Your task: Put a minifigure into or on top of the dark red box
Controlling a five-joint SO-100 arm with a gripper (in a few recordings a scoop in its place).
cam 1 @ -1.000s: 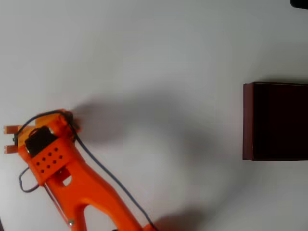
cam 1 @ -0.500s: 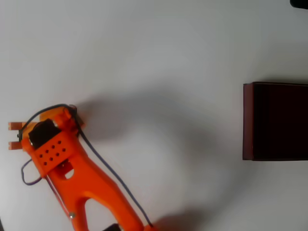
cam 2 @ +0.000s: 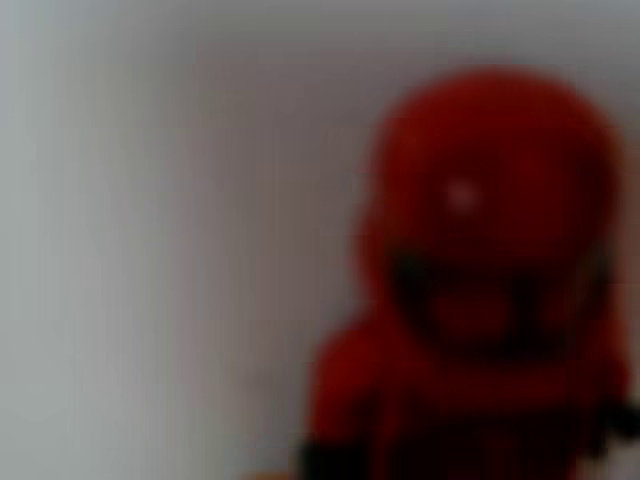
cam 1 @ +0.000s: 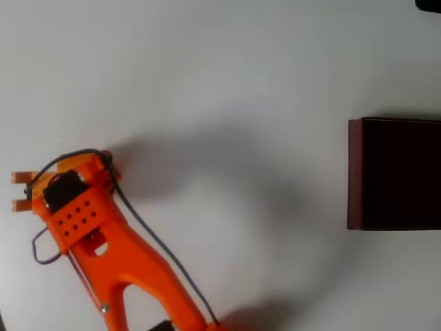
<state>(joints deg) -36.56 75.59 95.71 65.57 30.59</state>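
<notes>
On the white table (cam 1: 227, 76), seen from overhead, the orange arm (cam 1: 117, 262) reaches to the far left, well apart from the dark red box (cam 1: 394, 174) at the right edge, while its gripper (cam 1: 22, 192) cannot be judged clenched or released, and the wrist view shows the minifigure (cam 2: 485, 290) blurred, very close.

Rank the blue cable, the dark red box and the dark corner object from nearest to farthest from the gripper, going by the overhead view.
1. blue cable: on the arm, right behind the gripper, at left.
2. dark red box: at the right edge.
3. dark corner object: top right, past the box.
</notes>
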